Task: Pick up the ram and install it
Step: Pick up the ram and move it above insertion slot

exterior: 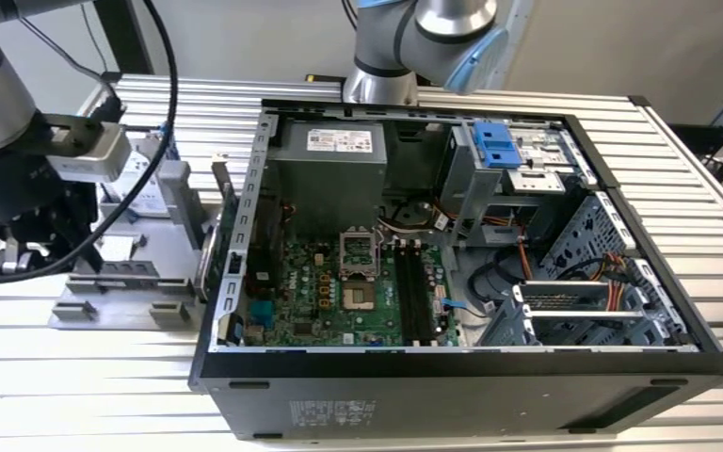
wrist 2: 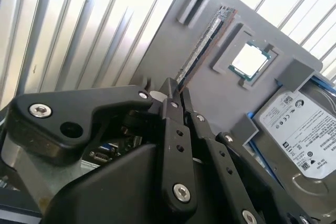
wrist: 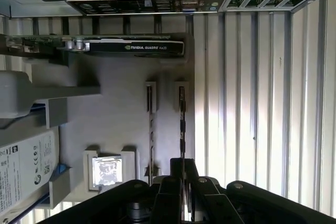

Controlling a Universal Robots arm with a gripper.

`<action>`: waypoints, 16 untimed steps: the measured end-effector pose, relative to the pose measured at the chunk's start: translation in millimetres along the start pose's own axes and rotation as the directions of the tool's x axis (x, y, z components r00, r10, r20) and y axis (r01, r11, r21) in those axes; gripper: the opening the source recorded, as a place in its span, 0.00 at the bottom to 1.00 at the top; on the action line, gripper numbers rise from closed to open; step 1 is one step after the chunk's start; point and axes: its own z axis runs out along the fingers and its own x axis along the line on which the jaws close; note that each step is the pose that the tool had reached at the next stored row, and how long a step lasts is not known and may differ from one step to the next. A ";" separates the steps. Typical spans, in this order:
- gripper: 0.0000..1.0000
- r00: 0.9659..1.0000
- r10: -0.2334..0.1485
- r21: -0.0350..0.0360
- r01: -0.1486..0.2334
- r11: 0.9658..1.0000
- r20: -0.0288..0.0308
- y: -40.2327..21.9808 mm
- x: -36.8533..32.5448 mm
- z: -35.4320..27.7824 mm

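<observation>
The ram (wrist 2: pixel 202 45) is a thin dark stick held on edge above a slot of the grey fixture plate (wrist 2: pixel 157 61). In the first wrist view the ram (wrist: pixel 181 124) runs straight towards my gripper (wrist: pixel 182 165). My gripper (wrist 2: pixel 177 90) has its black fingers close together on either side of the stick's near end, shut on it. The stick is clear of the plate. In the exterior view my gripper (exterior: pixel 16 259) hangs over the fixture plate (exterior: pixel 110 282), at the exterior view's left of the open computer case (exterior: pixel 462 367). The black motherboard slots (exterior: pixel 418 297) lie inside the case.
On the plate sit a processor chip (wrist 2: pixel 251 60), a silver-labelled hard drive (wrist 2: pixel 302 140) and a graphics card (wrist: pixel 131 46). A second narrow slot (wrist: pixel 150 124) runs beside the ram. A second arm's base (exterior: pixel 380 85) stands behind the case. The table is ribbed metal.
</observation>
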 end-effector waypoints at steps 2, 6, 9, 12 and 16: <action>0.00 1.000 0.000 0.000 0.000 1.000 0.000 0.0 0.1 -3.3; 0.00 1.000 0.000 0.000 0.000 1.000 0.000 -0.1 0.4 -10.5; 0.00 1.000 0.000 0.000 0.000 1.000 0.000 -0.1 0.6 -16.3; 0.00 1.000 0.000 0.000 0.000 1.000 0.000 -0.2 0.8 -22.3; 0.00 1.000 0.000 0.000 0.000 1.000 0.000 -0.2 1.1 -29.6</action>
